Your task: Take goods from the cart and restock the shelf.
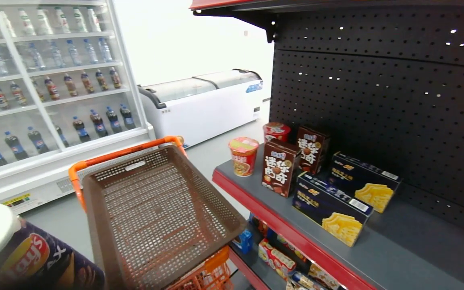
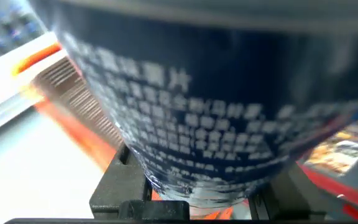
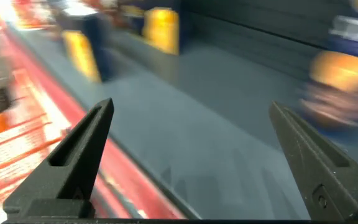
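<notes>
1. A dark blue cylindrical chip canister (image 1: 26, 253) with a white plastic lid is close to the camera at the near left of the head view, just left of the cart.
2. The left hand (image 2: 197, 196) is clamped on the chip canister. In the left wrist view its black fingers (image 2: 114, 183) stand on either side of the tube, against its wall.
3. The right hand (image 3: 191, 143) has its two black fingers (image 3: 82, 155) spread wide with nothing between them. It hangs over the grey shelf board (image 3: 222, 118).
4. The cart has a brown perforated plastic basket (image 1: 155, 209) on top, an orange tubular handle (image 1: 115, 155) at its far end and an orange mesh basket (image 1: 204, 276) below.
5. The grey shelf board (image 1: 401, 249) with a red front edge lies to the right of the cart, backed by a black pegboard panel (image 1: 377, 100).
6. At its far end stand two red cup noodles (image 1: 243, 156), one behind the other.
7. Just beside them are two upright brown snack boxes (image 1: 280, 167).
8. Next come two dark blue biscuit boxes (image 1: 330, 207) standing on their long narrow sides, one behind the other.
9. Colourful packs (image 1: 276, 259) fill the lower shelf.
10. Behind the cart are a glass-door cooler of bottles (image 1: 46, 80) and a white chest freezer (image 1: 204, 104).
</notes>
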### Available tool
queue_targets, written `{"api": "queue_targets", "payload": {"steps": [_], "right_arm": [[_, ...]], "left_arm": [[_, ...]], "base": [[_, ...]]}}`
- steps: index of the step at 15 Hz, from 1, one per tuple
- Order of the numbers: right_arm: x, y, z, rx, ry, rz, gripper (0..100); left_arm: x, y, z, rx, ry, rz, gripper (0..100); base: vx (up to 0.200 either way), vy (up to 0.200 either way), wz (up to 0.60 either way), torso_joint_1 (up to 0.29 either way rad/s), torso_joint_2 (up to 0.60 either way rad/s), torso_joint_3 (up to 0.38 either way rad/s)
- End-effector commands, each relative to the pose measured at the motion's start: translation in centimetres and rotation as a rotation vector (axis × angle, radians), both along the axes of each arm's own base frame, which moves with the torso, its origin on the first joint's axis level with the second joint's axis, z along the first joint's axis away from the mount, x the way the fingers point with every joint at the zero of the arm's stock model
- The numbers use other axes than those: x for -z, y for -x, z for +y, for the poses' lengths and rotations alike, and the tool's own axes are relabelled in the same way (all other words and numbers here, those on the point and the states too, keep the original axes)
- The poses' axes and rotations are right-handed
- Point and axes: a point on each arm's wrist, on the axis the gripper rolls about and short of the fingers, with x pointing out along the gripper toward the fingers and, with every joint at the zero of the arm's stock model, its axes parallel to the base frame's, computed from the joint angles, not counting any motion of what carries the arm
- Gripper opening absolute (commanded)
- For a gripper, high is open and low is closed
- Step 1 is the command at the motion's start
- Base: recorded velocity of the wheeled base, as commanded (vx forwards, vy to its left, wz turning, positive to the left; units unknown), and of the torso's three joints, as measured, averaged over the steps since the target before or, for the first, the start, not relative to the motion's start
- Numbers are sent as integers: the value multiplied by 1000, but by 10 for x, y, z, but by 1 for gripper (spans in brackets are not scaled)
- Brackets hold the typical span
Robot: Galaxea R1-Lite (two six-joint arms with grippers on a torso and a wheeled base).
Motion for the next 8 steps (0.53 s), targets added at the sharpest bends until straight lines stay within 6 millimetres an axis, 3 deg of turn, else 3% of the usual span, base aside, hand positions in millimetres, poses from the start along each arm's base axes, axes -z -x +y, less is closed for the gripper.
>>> {"api": "queue_targets", "payload": {"steps": [1, 8], "right_arm": [[0, 0, 0, 0, 0, -1, 100], [0, 0, 0, 0, 0, -1, 100]], "left_arm": [[-4, 21, 6, 0, 24, -82, 0], [0, 45, 12, -2, 24, -83, 0]], "base": [[0, 0, -600, 7, 2, -2], [0, 0, -600, 0, 2, 3]]}}
